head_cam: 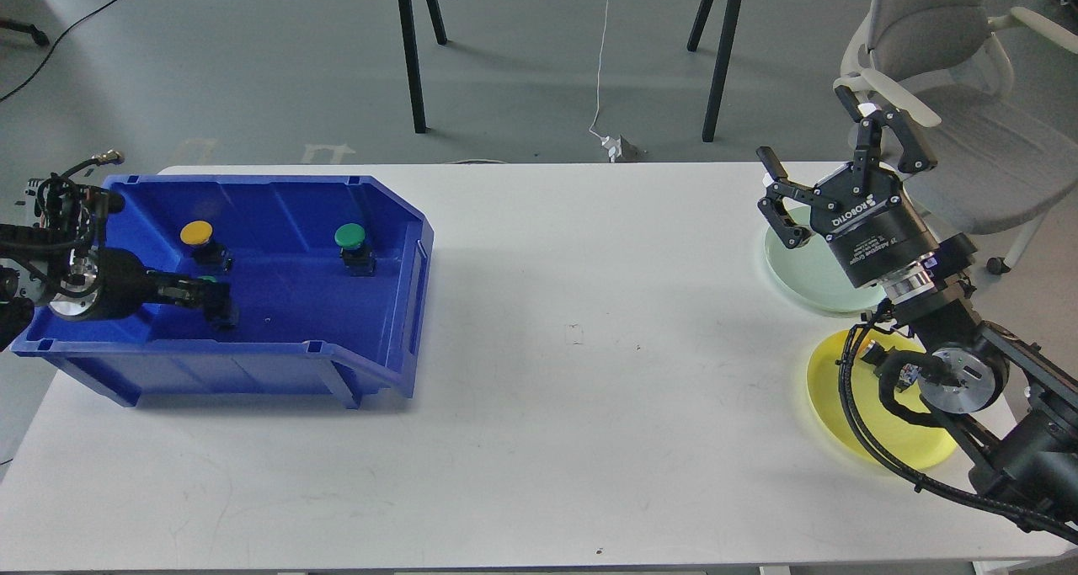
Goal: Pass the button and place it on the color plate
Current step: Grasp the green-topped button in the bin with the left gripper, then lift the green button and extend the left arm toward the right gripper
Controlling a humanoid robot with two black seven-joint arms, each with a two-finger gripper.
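Observation:
A yellow-capped button [197,234] and a green-capped button [350,238] stand upright in the blue bin [370,200] at the left. My left gripper [215,306] reaches into the bin just in front of the yellow button. Its dark fingers cannot be told apart, and a small green speck [206,279] shows beside them. My right gripper [805,125] is open and empty, pointing up above the pale green plate [800,276]. The yellow plate [859,428] lies nearer me, partly hidden by my right arm.
The white table [573,407] stretches between the bin and the plates. A grey office chair [960,112] stands behind the table's right end. Black stand legs [411,53] and a white cable are on the floor behind.

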